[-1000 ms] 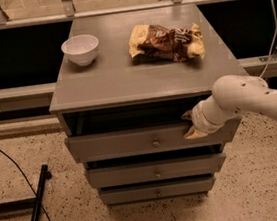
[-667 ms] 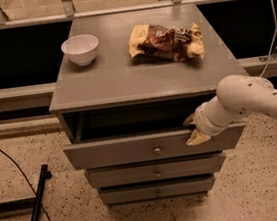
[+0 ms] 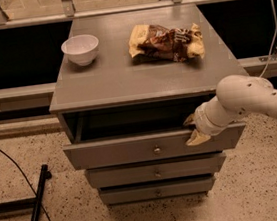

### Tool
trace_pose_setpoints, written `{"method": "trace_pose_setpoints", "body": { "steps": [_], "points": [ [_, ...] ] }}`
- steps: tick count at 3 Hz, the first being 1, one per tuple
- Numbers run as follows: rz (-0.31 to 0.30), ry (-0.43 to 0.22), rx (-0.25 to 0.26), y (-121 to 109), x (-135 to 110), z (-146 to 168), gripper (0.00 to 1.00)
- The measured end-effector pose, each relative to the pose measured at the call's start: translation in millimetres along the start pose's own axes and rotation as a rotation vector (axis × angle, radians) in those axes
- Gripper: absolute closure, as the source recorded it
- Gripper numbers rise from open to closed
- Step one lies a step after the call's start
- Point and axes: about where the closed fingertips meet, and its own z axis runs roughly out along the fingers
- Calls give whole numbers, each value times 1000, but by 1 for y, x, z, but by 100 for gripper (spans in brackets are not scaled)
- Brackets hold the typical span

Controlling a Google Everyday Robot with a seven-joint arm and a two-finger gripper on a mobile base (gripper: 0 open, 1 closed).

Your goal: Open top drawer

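**Q:** Where was the tool, and what was it doing?

**A:** The tool [image 3: 193, 129] sat at the right end of the top drawer [image 3: 133, 149]. Its two tan, wedge-shaped fingers [image 3: 198, 138] straddled the upper edge of the drawer's front board, one tip above the edge and one on the outer face. Behind it ran a smooth, rounded white arm [image 3: 258, 99], reaching in from the right.

**Q:** And the drawer itself?

**A:** It was flat-fronted wood painted matte grey, with a small round brass knob [image 3: 156, 150] at its centre. It stood partway out of the desk [image 3: 119, 79], directly below the top, with a dark opening above and behind its front.

**Q:** What surrounded it?

**A:** Beneath were two lower drawers [image 3: 156, 171], narrower and shorter-fronted, each with a small knob. On the desk's smooth grey top, a round white bowl [image 3: 80, 49] stood at the left. A crinkled yellow-and-brown snack bag [image 3: 166, 41] lay at the right, well apart from the bowl. The floor [image 3: 81, 218] was pale speckled stone, with a thin black rod [image 3: 37, 208] lying at the left.
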Motion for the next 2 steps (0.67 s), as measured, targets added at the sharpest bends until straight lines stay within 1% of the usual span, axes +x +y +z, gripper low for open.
{"method": "trace_pose_setpoints", "body": {
  "steps": [1,2],
  "points": [
    [-1,-1,-3,1,-1,1,11],
    [-2,-2,-5,1,-1,2,0]
  ]
}}
